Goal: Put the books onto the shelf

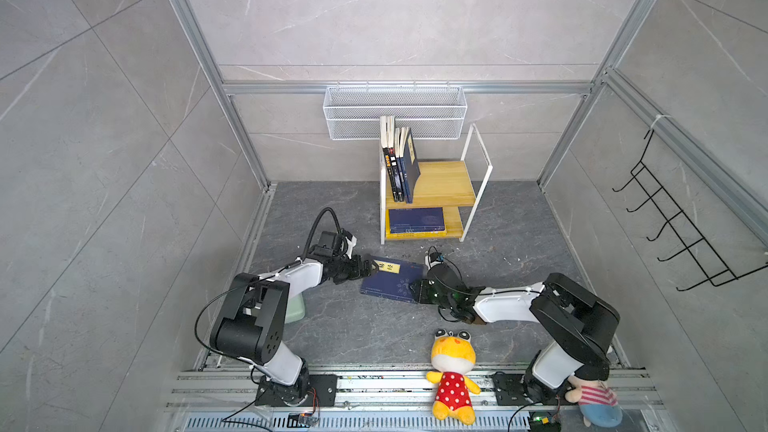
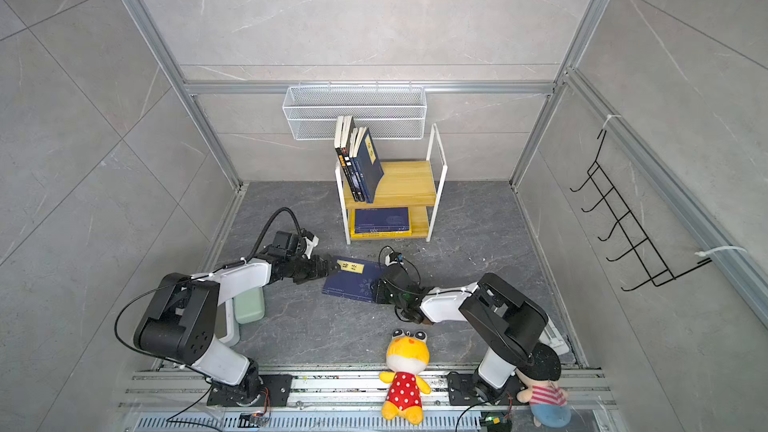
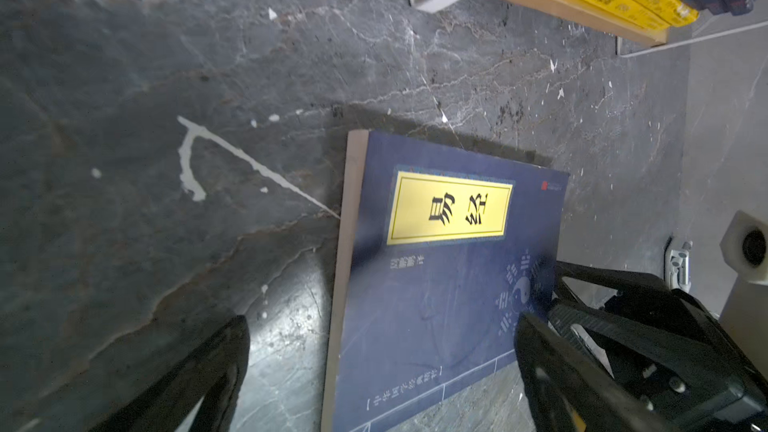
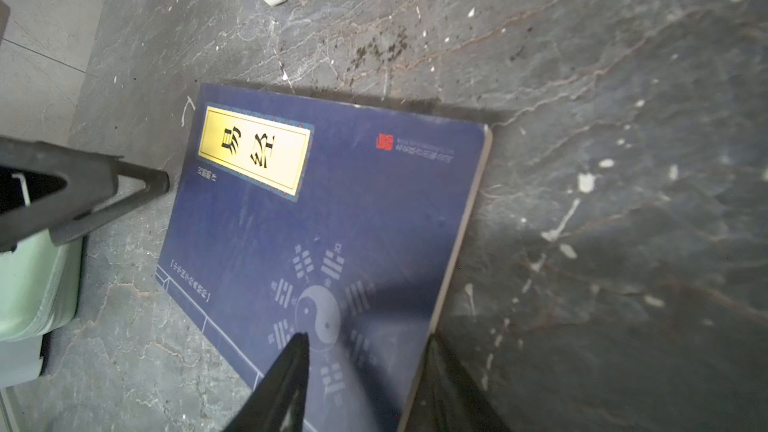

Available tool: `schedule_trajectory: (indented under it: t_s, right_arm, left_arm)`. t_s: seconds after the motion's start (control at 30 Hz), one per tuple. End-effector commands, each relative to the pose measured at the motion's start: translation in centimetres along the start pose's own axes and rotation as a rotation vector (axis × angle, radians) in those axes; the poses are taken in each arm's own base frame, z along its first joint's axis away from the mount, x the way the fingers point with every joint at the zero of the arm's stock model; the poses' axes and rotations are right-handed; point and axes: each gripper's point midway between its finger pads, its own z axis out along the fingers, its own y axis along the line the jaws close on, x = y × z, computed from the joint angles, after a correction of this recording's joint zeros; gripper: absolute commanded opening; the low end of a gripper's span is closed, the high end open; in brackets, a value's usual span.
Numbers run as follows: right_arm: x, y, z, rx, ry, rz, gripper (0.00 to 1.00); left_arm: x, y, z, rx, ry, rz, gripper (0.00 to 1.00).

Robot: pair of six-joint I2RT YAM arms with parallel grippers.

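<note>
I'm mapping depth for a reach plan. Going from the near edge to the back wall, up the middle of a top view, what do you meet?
yellow frog plush → navy book on the floor → shelf → white wire basket on the back wall.

Both arms are folded low and reach inward, so that their hands nearly meet. The left arm (image 1: 299,274) runs its white forearm out almost flat, with the wrist level behind the hand. The left gripper (image 1: 370,271) stands wide open, its fingers (image 3: 199,376) spread far apart and closed on nothing. One tip sits just beside the nearest edge of the book (image 1: 392,282). The right arm (image 1: 507,305) bends sharply at the elbow, its forearm stretched low toward the other hand. The right gripper (image 4: 368,337) stands partly open at the book's edge closest to it, one finger lying on the cover, the other down at the edge.
</note>
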Motion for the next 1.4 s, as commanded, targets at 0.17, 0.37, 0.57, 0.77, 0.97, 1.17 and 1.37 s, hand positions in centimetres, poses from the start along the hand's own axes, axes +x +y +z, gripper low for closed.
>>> schedule_trajectory:
  t_s: [0.17, 0.37, 0.57, 0.77, 0.97, 1.17, 1.37]
  right_arm:
    - [4.9, -3.4, 0.3, 0.117, 0.179, -0.033, 0.48]
    - [4.7, -2.9, 0.3, 0.105, 0.18, -0.043, 0.48]
    - [4.5, -2.1, 0.1, 0.091, 0.187, -0.052, 0.48]
    - [4.0, -2.0, -0.3, 0.114, 0.185, -0.075, 0.48]
    - [3.6, -1.8, -0.5, 0.115, 0.185, -0.082, 0.48]
    - [3.1, -1.9, -1.9, 0.12, 0.157, -0.093, 0.48]
    - [1.8, -2.4, -5.0, 0.183, 0.109, -0.215, 0.53]
  left_arm:
    - [0.5, -0.6, 1.4, 0.057, 0.081, -0.025, 0.88]
    - [0.4, -1.9, 1.3, 0.128, 0.101, -0.044, 0.64]
    - [0.7, -3.8, 0.5, 0.232, 0.095, -0.04, 0.54]
    - [0.4, -4.6, -1.5, 0.23, 0.035, -0.017, 0.37]
    - [0.4, -4.5, -1.4, 0.229, 0.036, -0.045, 0.16]
    - [0.3, -4.9, -2.5, 0.234, 0.004, -0.044, 0.0]
    - [-0.4, -5.5, -3.6, 0.239, -0.023, -0.057, 0.0]
